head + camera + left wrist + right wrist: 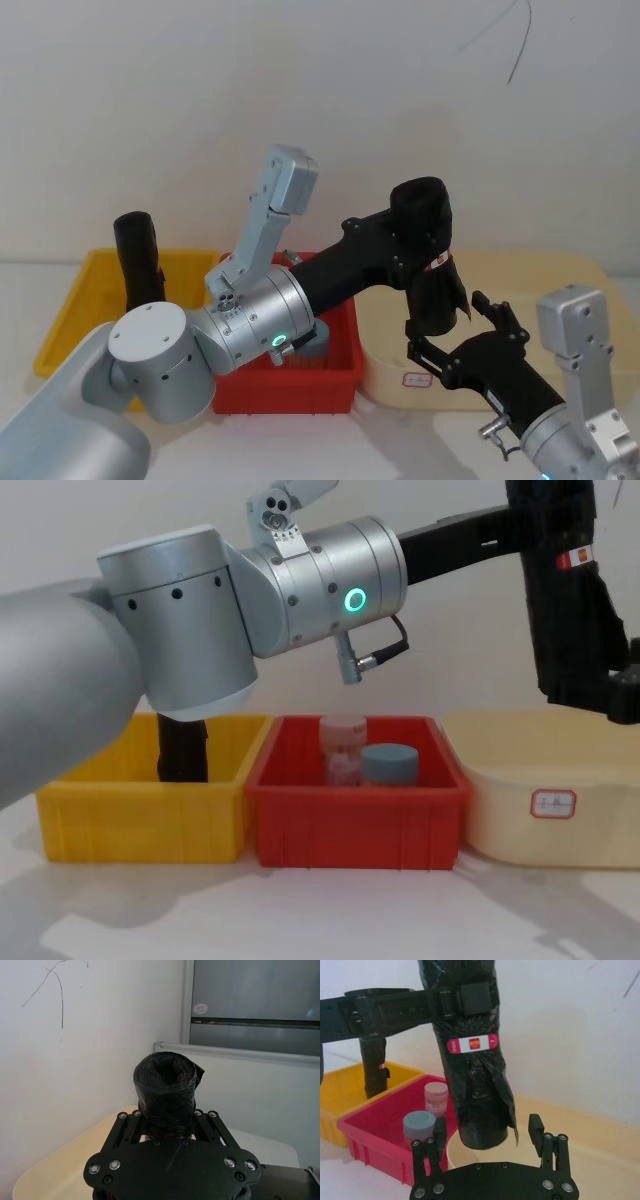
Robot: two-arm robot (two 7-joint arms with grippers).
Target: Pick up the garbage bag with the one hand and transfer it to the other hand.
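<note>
1. The right claw (487, 1129) is spread wide open at the lower end of the garbage bag (470, 1060), and nothing is gripped by it.
2. The bag is held upright in the air over the cream tub (560, 290), clamped near its top by the left claw (418, 238).
3. The roll is judged light and fairly firm, but slick — it is best taken on the body below the label, clear of the loose flap.

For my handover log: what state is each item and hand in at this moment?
garbage bag: upright, held in the air above the beige tub, side flap hanging loose.
left hand: shut on garbage bag, above its label.
right hand: open at the bag's lower end, not gripping.
second black roll: standing in the yellow bin.
pink jar: upright in the red bin.
blue-lidded jar: upright, lid on, same bin.
</note>
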